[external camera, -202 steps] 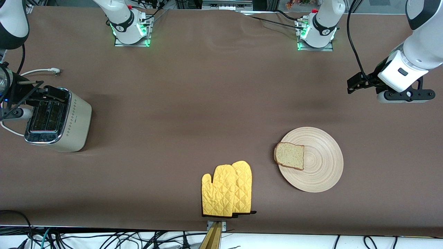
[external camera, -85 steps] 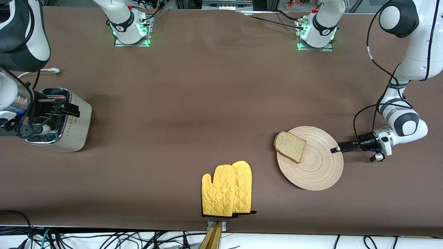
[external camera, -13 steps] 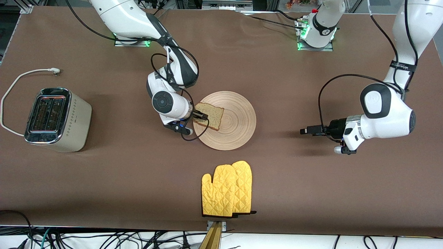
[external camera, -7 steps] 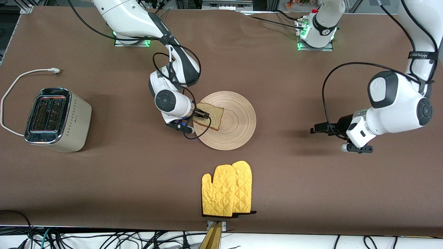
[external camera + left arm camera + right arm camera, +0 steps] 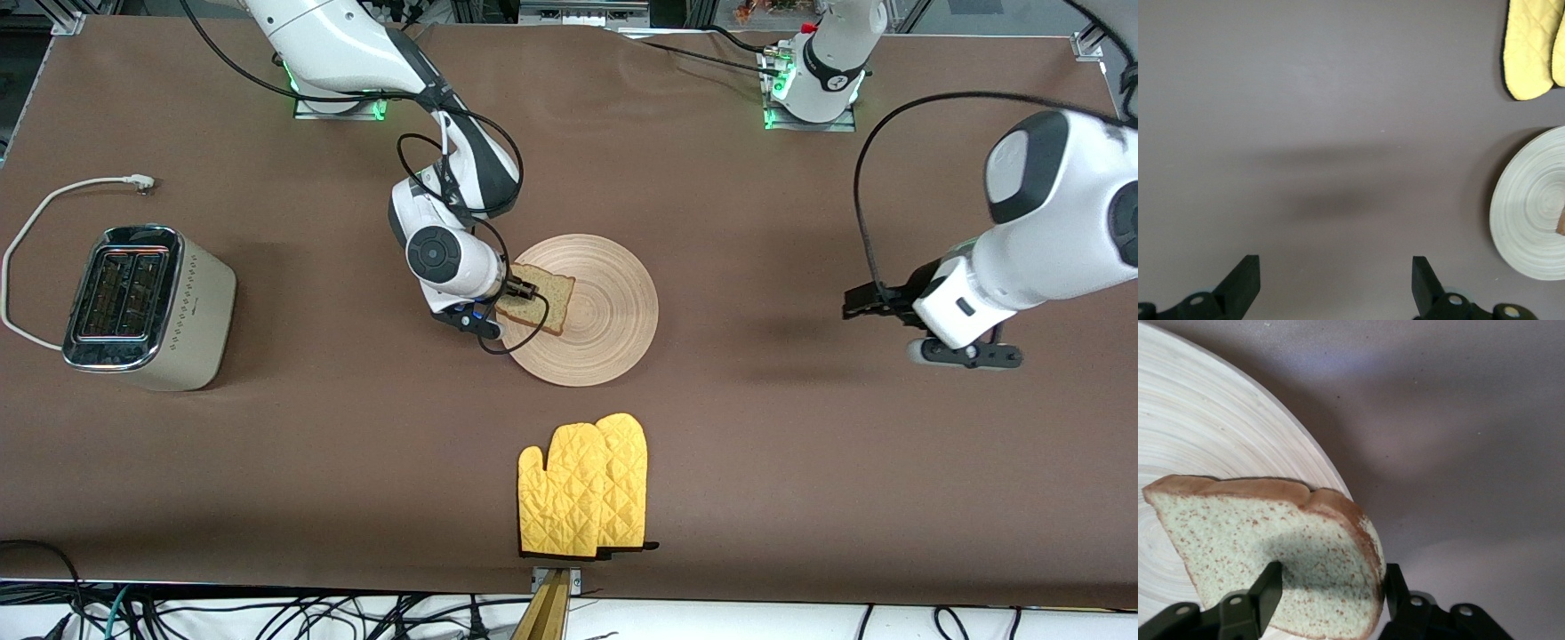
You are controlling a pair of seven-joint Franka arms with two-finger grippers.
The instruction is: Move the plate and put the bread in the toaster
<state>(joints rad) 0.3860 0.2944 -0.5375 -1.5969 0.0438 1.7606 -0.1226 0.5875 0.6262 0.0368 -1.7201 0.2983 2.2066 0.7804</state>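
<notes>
Right hand [image 5: 520,290] fingers astride bread [image 5: 544,300] edge on plate [image 5: 587,309], not yet clamped, left hand [image 5: 855,305] open, over bare surface [image 5: 756,462].

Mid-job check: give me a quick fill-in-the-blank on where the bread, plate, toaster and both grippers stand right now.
1. The right gripper has a finger on each side of the speckled, dark-crusted bread slice, which lies on the round pale wooden ____.
2. The boxy cream toaster with the chrome top has ____ slots.
3. The left gripper is ____ over bare table.
4. The pair of quilted oven mitts is ____.

Missing words: plate; two; open; yellow
</notes>
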